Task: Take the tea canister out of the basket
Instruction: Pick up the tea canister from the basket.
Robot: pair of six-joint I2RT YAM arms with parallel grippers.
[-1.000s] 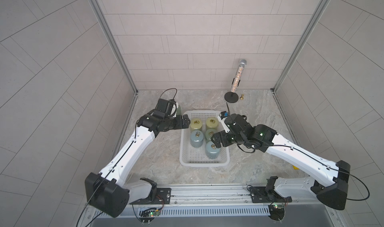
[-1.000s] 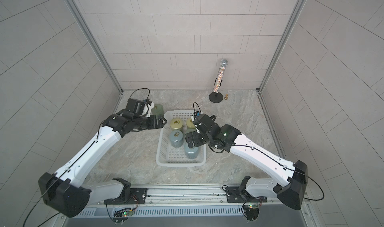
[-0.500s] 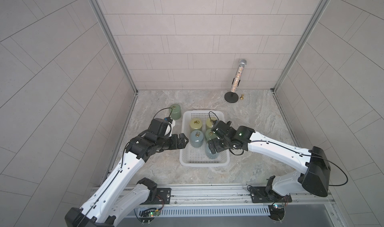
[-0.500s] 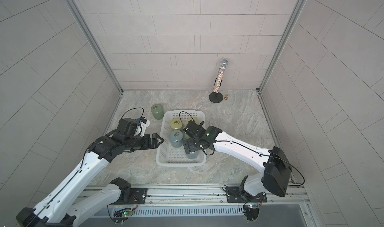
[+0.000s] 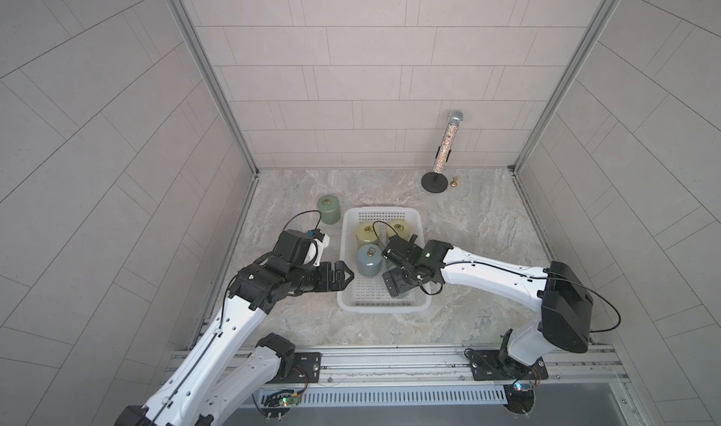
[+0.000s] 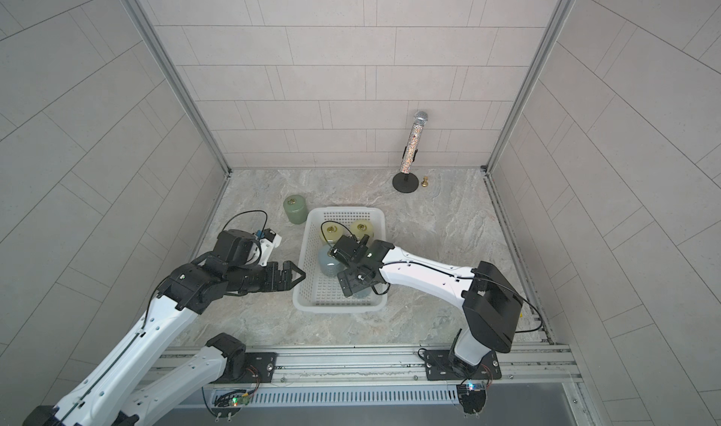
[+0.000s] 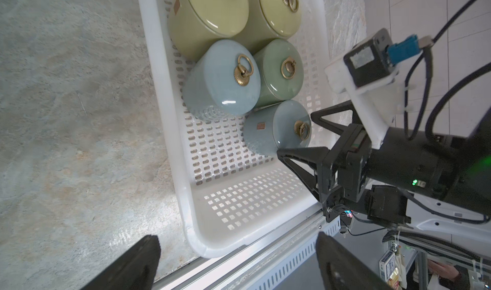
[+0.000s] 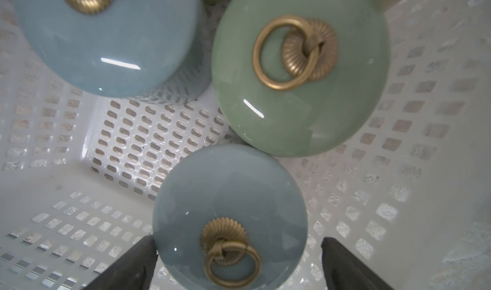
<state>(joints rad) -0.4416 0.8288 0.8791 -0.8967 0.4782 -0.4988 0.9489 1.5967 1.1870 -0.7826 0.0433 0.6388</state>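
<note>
In both top views a loose green canister (image 5: pixel 327 209) is standing outside the far left corner of the basket (image 5: pixel 384 308). The left gripper (image 5: pixel 347 276) is hanging outside its left wall, fingers apart. In the left wrist view 5 canisters (image 7: pixel 212 12) are standing in the basket, and the right gripper (image 7: pixel 295 133) is straddling the near blue tea canister (image 7: pixel 276 128), unclosed. In the right wrist view a green jar (image 8: pixel 300 68) is crowding just beside it.

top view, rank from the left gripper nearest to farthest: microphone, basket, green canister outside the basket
From the left gripper:
1. basket, just to its right, rim almost at the fingertips.
2. green canister, outside the basket, toward the back wall.
3. microphone, on its stand at the far back right.
</note>
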